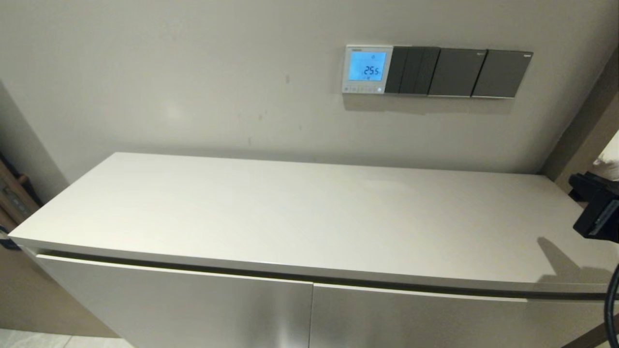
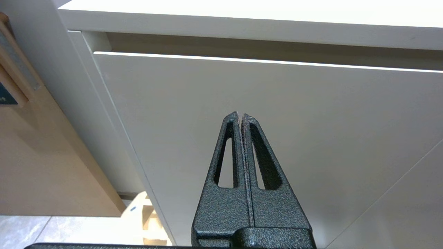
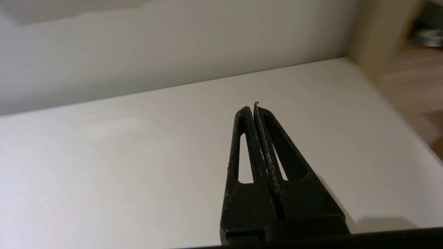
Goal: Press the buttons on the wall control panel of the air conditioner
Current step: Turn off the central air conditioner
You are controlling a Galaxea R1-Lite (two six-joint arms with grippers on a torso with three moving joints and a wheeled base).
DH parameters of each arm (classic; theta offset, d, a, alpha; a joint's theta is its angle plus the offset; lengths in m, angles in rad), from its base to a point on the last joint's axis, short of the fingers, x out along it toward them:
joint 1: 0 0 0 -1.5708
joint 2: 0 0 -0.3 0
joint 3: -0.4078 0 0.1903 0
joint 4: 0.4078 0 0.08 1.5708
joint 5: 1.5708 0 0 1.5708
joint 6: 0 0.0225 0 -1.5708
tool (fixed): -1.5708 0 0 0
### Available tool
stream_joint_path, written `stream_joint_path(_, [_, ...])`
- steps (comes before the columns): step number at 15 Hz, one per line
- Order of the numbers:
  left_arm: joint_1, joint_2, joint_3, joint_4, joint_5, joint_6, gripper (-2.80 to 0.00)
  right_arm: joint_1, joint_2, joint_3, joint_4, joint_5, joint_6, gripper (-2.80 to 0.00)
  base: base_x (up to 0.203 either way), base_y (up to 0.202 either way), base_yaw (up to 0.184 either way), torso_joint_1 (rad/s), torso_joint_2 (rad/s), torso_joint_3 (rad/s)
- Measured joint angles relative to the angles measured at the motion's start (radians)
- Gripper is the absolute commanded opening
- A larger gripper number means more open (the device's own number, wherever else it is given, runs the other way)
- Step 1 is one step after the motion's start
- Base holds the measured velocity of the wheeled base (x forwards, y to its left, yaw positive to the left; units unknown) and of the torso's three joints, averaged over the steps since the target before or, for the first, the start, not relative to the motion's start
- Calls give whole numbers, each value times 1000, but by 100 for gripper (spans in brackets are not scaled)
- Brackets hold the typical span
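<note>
Panel (image 1: 367, 69) on wall, well apart from closed right gripper (image 3: 252, 105) over cabinet top (image 1: 290, 212).

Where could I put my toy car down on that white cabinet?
Nearly anywhere: the cabinet top shows bare from its left corner to the wall under the air conditioner's wall control panel. Only the right end is crowded, where the shut right claw hangs over it.
</note>
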Motion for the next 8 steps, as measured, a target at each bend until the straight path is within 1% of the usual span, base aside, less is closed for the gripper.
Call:
stream_joint_path(2, [0,0,0,0,0,0,-280,4,-39,21,4,-78,6,-280,0,0,0,0,0,0])
stream_joint_path(5, [0,0,0,0,0,0,-280,6,-87,57,6,-169,5,-280,0,0,0,0,0,0])
stream_joint_path(8, [0,0,0,0,0,0,-280,2,-136,72,12,-217,-9,-280,0,0,0,0,0,0])
